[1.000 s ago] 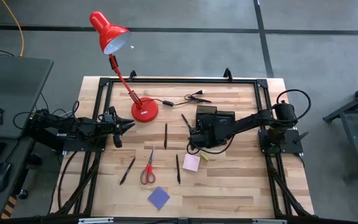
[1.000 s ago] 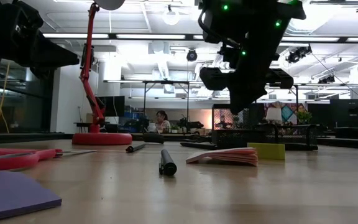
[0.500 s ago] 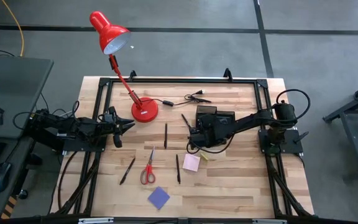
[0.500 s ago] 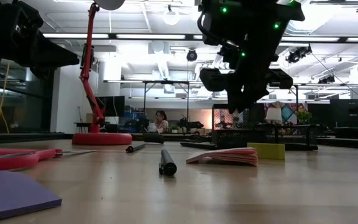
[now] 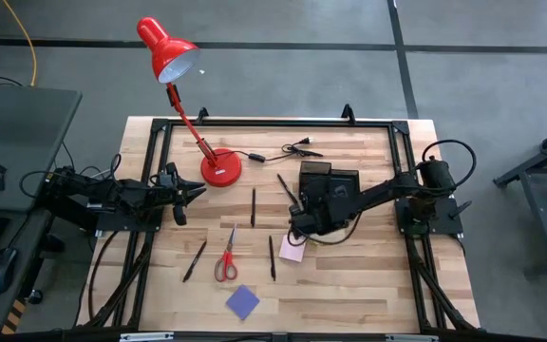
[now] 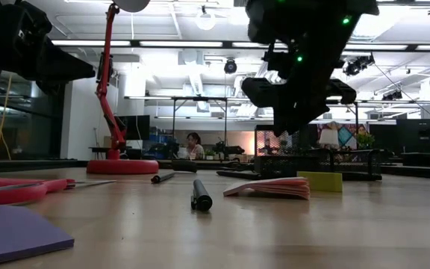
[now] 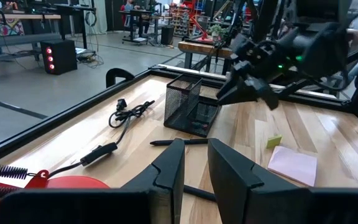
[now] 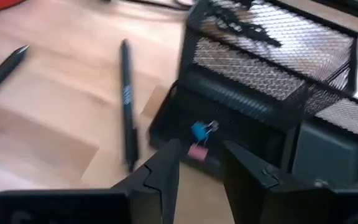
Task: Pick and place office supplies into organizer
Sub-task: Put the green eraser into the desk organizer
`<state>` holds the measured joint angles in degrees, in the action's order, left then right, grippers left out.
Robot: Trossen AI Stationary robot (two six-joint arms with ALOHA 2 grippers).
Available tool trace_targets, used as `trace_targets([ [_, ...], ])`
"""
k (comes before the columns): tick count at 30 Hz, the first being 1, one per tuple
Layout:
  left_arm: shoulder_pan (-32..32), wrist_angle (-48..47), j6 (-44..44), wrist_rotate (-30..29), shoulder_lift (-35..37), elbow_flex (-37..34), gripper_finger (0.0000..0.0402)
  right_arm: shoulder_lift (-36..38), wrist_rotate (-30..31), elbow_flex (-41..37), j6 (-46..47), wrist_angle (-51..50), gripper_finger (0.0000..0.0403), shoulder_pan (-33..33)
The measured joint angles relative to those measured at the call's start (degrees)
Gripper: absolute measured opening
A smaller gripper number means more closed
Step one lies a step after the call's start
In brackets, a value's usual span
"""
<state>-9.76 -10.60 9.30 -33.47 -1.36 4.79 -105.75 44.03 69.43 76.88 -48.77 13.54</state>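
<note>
The black mesh organizer (image 5: pixel 329 180) stands right of the table's middle; its low tray (image 8: pixel 185 134) holds a blue clip (image 8: pixel 201 130) and a pink clip (image 8: pixel 196 152). My right gripper (image 5: pixel 295 228) hangs open and slanting down just on the near side of the organizer, above the far edge of the pink note pad (image 5: pixel 292 250), with nothing between its fingers (image 8: pixel 166 168). Lying flat on the table are the red-handled scissors (image 5: pixel 226 262), the blue-purple note pad (image 5: pixel 242 302), the small yellow piece (image 7: pixel 274 141) and several dark pens (image 5: pixel 253 206) (image 5: pixel 272 256). My left gripper (image 5: pixel 196 193) waits at the left edge, its fingers a little apart.
A red desk lamp stands with its base (image 5: pixel 220 169) at the far left, and a black cable with plug (image 5: pixel 288 148) lies behind the organizer. A black metal frame (image 5: pixel 273 123) runs round the table. One pen (image 8: pixel 127 99) lies close beside the organizer's left side.
My right gripper has swung a little toward the table's near edge, away from the organizer, and now hangs over the far edge of the pink note pad. Nothing on the table has moved.
</note>
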Motion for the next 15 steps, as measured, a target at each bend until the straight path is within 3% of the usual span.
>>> trace_targets([
  [6,0.00,0.01,0.02,0.00,-0.01,0.01,0.0062,-0.02,-0.78,-0.02,0.23,2.38,0.0103,7.64],
  [15,0.00,0.01,0.00,0.00,-0.01,-0.01,0.0063,-5.27,0.66,-0.02,-3.56,14.59,0.0103,15.80],
])
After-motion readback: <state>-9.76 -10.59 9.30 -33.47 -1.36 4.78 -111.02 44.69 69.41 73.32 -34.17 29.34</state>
